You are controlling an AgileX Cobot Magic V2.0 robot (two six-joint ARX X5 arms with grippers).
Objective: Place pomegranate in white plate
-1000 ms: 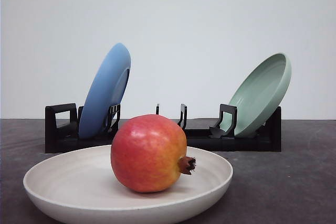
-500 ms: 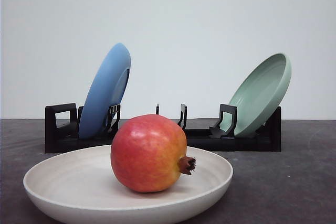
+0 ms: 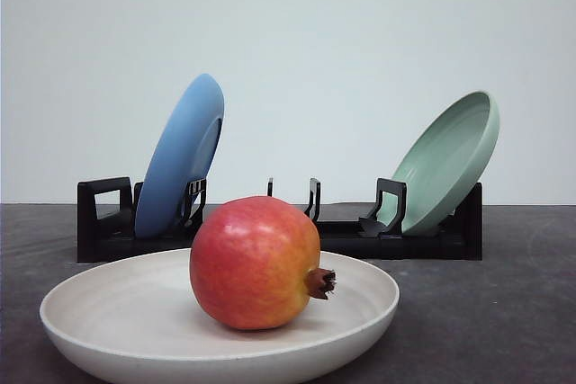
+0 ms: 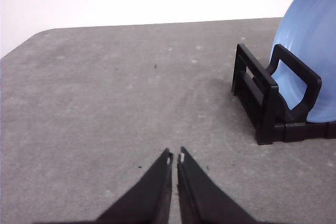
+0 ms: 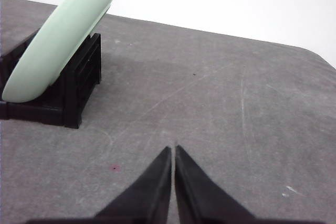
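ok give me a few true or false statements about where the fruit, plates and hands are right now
1. The pomegranate lies in the white plate. True.
2. The blue plate lies flat on the table. False: it stands tilted in the black rack.
3. The left hand grips the pomegranate. False: its fingers are shut on nothing, above bare table.
4. The pale green plate leans in the rack. True.
5. The right hand is shut and empty. True.

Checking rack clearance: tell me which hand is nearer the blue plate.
Left. The left hand is shut over bare table just off the rack end holding the blue plate; the right hand sits by the green plate.
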